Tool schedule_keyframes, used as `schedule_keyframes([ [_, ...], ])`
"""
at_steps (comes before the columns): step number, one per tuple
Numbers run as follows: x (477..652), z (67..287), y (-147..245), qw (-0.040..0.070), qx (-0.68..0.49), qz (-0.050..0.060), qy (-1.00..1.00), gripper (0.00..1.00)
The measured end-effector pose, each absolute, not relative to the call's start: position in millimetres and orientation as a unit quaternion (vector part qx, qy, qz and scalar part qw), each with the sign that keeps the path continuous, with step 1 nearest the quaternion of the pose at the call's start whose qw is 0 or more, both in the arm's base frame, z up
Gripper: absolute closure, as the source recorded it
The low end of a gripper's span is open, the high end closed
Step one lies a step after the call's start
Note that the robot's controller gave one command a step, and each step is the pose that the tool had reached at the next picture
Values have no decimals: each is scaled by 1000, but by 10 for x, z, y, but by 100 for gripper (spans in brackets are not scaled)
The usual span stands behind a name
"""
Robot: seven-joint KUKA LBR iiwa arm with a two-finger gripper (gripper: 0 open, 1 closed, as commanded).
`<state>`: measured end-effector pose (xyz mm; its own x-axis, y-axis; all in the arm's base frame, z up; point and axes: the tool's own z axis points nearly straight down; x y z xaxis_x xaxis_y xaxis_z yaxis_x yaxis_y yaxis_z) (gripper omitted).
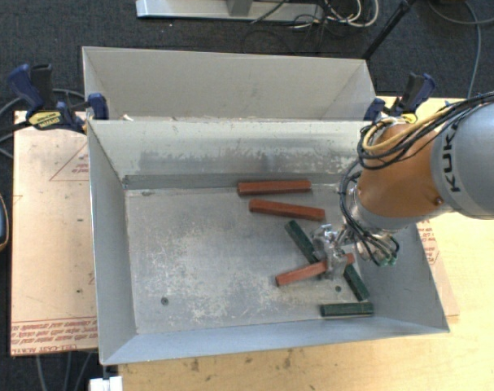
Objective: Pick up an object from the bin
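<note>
My gripper [334,252] hangs low in the right part of the bin, its metal fingers down among a small cluster of sticks. Directly beneath it lies a red-brown stick [299,274], slanting down to the left. A dark green stick [301,239] lies just to its upper left, touching or crossing the red-brown one. Another dark green stick [356,283] runs diagonally just to the gripper's lower right. Whether anything sits between the fingers is hidden.
Two longer red-brown sticks [273,187] [286,210] lie near the bin's back wall, left of the arm. A dark green stick [345,309] lies flat by the front right wall. The orange-covered arm overhangs the bin's right side.
</note>
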<state>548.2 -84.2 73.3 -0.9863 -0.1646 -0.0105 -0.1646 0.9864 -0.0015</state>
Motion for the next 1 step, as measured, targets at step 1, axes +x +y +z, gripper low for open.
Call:
schedule_keyframes([
  [1, 5665, 2745, -733, 6, -101, -1, 995, 100],
])
